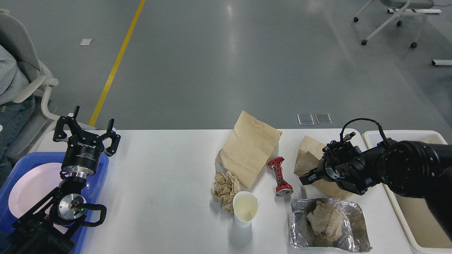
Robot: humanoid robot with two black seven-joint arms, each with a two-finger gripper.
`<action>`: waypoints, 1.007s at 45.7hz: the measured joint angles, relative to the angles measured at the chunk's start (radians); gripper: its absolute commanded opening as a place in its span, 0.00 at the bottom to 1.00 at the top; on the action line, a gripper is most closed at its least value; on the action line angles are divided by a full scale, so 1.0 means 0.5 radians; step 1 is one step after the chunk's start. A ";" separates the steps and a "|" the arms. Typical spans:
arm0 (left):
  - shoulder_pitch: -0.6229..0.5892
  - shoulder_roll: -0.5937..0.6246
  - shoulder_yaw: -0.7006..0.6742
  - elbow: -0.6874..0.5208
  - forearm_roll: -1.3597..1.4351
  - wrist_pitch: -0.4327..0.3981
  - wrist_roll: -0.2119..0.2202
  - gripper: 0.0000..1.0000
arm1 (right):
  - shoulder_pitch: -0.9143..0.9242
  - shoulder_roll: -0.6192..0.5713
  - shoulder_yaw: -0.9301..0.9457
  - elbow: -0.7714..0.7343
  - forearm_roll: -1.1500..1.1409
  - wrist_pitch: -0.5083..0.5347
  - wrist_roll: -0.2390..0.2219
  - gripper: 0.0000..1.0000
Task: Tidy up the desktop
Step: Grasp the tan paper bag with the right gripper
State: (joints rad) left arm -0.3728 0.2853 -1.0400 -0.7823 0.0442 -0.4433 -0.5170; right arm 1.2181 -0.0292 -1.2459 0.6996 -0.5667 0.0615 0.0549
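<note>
The white desktop (166,176) holds litter. A flat brown paper bag (249,150) lies mid-table, with a crushed red can (280,175) to its right. A second brown paper bag (310,155) is partly hidden under my right arm. A crumpled brown paper (225,187), a white paper cup (245,208) and a foil tray (356,234) holding a paper wad (326,220) lie nearer. My right gripper (306,178) is low over the second bag's front edge, near the can; its fingers show as one dark tip. My left gripper (86,132) is open and empty above the blue tray.
A cream bin (420,225) stands at the desktop's right end, beside my right arm. A blue tray (21,165) with a white plate (31,187) sits at the left end. A chair with a seated person is at far left.
</note>
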 measured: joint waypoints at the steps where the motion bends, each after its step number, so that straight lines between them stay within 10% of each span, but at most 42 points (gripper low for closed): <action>1: 0.000 0.000 0.000 0.000 0.000 0.000 0.000 0.96 | -0.016 0.002 0.001 -0.017 -0.001 0.000 -0.001 1.00; 6: 0.000 0.000 0.000 0.000 0.000 0.000 0.000 0.96 | -0.071 0.015 0.002 -0.051 -0.008 -0.001 -0.005 0.85; 13: 0.000 0.000 0.000 0.000 0.000 0.000 0.000 0.96 | -0.071 0.024 0.018 -0.053 -0.004 -0.017 -0.008 0.00; 46: 0.000 0.000 0.000 0.000 0.001 0.000 0.000 0.96 | -0.007 -0.001 0.077 0.014 0.509 -0.021 -0.017 0.00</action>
State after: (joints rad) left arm -0.3728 0.2853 -1.0401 -0.7823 0.0448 -0.4433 -0.5170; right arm 1.2145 -0.0298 -1.2073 0.7068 -0.3120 0.0507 0.0465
